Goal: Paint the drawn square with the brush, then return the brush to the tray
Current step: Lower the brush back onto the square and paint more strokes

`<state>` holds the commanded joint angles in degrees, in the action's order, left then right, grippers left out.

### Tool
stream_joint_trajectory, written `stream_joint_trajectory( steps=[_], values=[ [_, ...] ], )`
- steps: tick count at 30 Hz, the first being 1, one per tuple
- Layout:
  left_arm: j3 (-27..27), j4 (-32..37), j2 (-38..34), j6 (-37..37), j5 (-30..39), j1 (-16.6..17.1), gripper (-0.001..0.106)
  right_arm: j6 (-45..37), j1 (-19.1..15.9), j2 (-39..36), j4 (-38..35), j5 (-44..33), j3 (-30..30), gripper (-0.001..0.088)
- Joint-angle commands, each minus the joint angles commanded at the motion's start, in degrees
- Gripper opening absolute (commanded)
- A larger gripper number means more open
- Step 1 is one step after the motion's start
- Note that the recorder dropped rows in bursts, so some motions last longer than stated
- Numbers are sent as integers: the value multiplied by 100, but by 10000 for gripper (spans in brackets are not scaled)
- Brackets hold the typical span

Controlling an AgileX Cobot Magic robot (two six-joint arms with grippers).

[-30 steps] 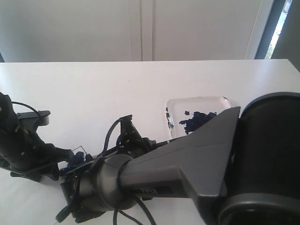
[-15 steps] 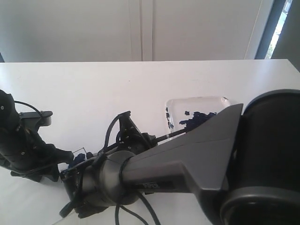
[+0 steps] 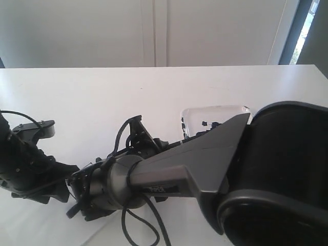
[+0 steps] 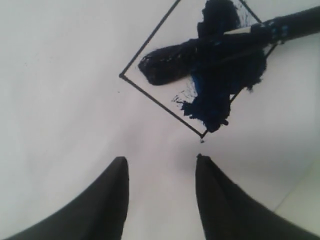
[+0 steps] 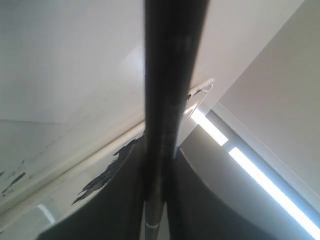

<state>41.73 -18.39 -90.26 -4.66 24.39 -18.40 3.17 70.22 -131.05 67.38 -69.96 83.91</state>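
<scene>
Right gripper is clenched on the brush. In my right wrist view the handle runs straight between the two fingers, tight on both sides.

The brush tip lies inside the drawn square, laid flat across it. The handle crosses one edge of the square and runs out of frame.

Dark blue paint covers the part of the square under and around the tip and runs over the outline on one side. The strip of the square along the opposite edge is bare white.

Left gripper is released, its fingers spread with only the paper showing between them. It shows just beside one corner of the square, apart from the brush. I can't tell whether it touches the paper.

The tray sits on the worktop, well apart from the square, with dark paint blobs in it. My right arm partly hides it. In the exterior view the arms cover the square.
</scene>
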Motion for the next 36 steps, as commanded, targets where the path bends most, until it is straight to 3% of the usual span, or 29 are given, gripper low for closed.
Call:
stream_joint_trajectory(
  steps=[6, 16, 25, 36],
  values=[
    [-324, 0, -40, -86, -337, 0, 478, 0, 0, 0, -11, 0, 0, 0],
    [-330, 0, -627, -85, -338, 0, 478, 0, 173, 166, -100, 0, 0, 0],
    [-330, 0, -650, -85, -338, 0, 478, -39, 353, 181, -438, 0, -61, 0],
    [-330, 35, -648, -85, -219, 0, 478, -39, 54, 160, -417, 0, -60, 0]
  ],
)
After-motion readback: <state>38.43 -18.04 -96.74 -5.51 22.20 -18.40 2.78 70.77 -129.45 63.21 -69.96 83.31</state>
